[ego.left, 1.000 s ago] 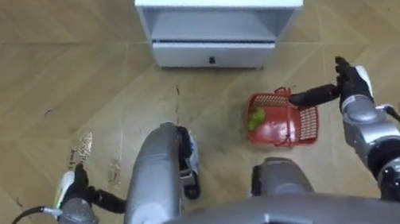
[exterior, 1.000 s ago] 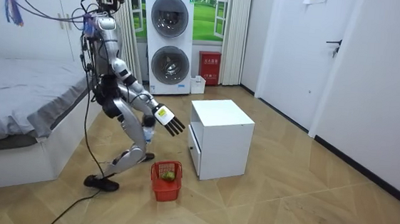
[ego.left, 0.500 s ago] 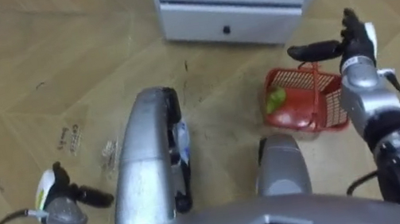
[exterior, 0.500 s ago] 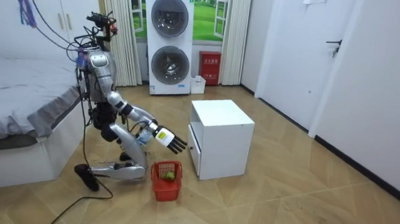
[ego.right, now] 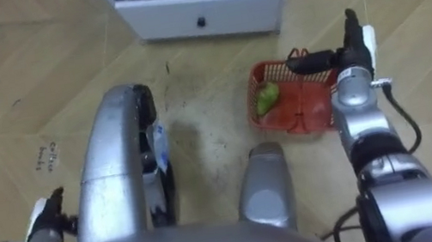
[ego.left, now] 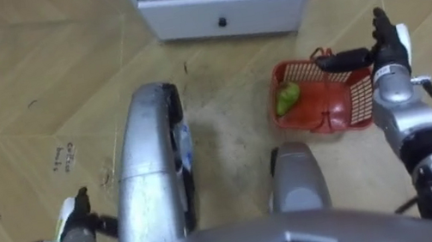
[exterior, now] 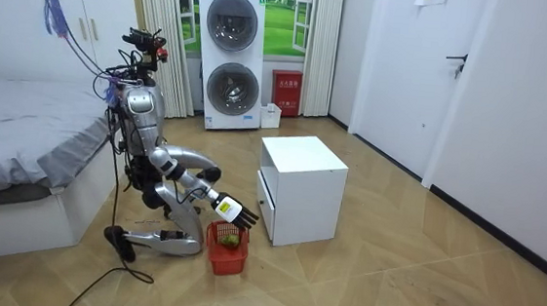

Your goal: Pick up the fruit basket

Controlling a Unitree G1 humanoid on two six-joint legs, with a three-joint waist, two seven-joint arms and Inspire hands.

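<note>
Now kneeling before the white drawer cabinet point(ego.left: 219, 3), the robot is mid-reach: its right hand point(ego.left: 387, 46) hovers straight-fingered over the red fruit basket point(ego.left: 357, 97) on the floor, perhaps touching the handle point(ego.left: 323, 54). Next, its fingers must curl under that handle.

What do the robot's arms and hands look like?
The arms are shiny silver, made of chunky rounded segments, with black cables looping beside them. The right robot hand has a silver back, thin black fingers and a small white tag. The left robot hand is dark, also with a white tag.
</note>
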